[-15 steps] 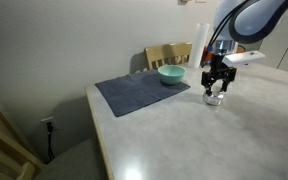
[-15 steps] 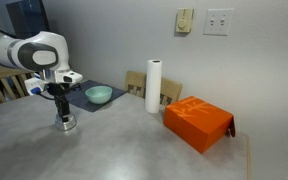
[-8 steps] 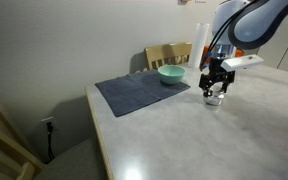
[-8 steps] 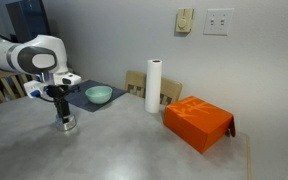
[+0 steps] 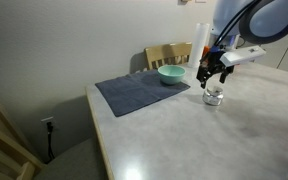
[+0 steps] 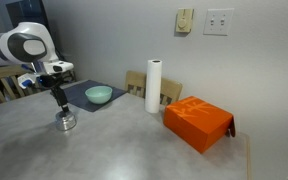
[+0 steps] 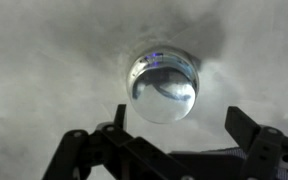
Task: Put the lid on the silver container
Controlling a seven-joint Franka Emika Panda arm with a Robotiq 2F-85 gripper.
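Observation:
The silver container (image 5: pixel 213 96) stands on the grey table, right of the blue mat; it also shows in an exterior view (image 6: pixel 65 122). In the wrist view I look straight down on its round, shiny, domed top (image 7: pixel 163 87), which looks like the lid sitting on it. My gripper (image 5: pixel 212 73) hangs a little above the container, apart from it, also seen in an exterior view (image 6: pixel 57 96). In the wrist view its fingers (image 7: pixel 179 128) are spread wide with nothing between them.
A teal bowl (image 5: pixel 170 74) sits on the dark blue mat (image 5: pixel 134 92). An orange box (image 6: pixel 198 122) and a paper towel roll (image 6: pixel 153 87) stand further along the table. A wooden chair (image 5: pixel 169 54) stands behind the table.
My gripper was down around the silver container; it has lifted straight up, open, and the container stays on the table.

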